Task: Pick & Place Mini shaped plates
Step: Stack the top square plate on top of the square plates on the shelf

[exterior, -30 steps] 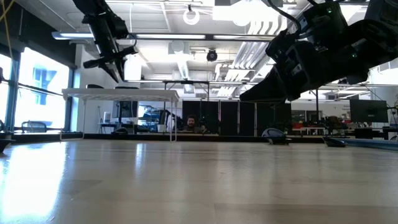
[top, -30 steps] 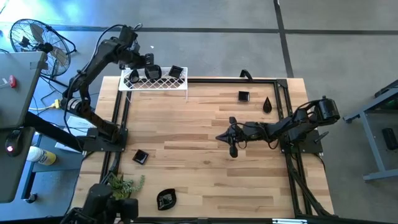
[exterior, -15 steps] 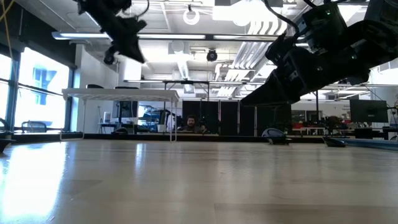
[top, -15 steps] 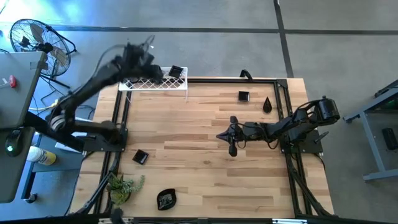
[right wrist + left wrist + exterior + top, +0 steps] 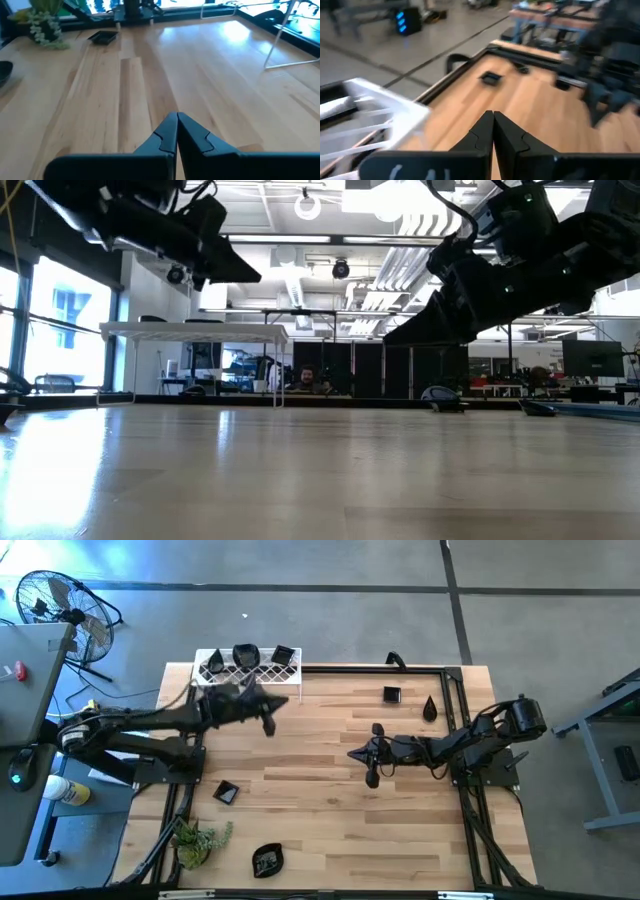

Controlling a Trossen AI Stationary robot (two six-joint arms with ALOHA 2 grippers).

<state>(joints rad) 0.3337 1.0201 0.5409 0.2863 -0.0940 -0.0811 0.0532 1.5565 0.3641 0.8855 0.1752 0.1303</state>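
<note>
You are looking at a job that seems partly done. Three mini shaped plates [image 5: 245,656] are sitting on the white rack [image 5: 248,673], at the far left corner of the tabletop [image 5: 320,800]. Four more plates are lying away from the rack and seem to be waiting their turn. A square plate [image 5: 391,694] and a pointed plate [image 5: 430,708] are lying far to the right of the rack, near the far right corner. Another square plate [image 5: 225,792] is lying well in front of the rack, by the left edge. A leaf-like plate [image 5: 267,859] is lying even farther from the rack, at the near edge, beside a small green plant [image 5: 199,837]. Your left hand [image 5: 268,724] is hanging just in front of the rack, with its fingers pressed together and nothing in them. Your right hand [image 5: 371,778] is hanging well to the right of the rack, over the middle of the tabletop. Its fingers are pressed together too, and it is holding nothing. The tabletop is made of pale wood strips with a black frame around it. Beyond the rack you are seeing a grey floor and a fan [image 5: 60,602]. The low view is showing a big room with bright ceiling lights and a person [image 5: 306,378] sitting far back.
</note>
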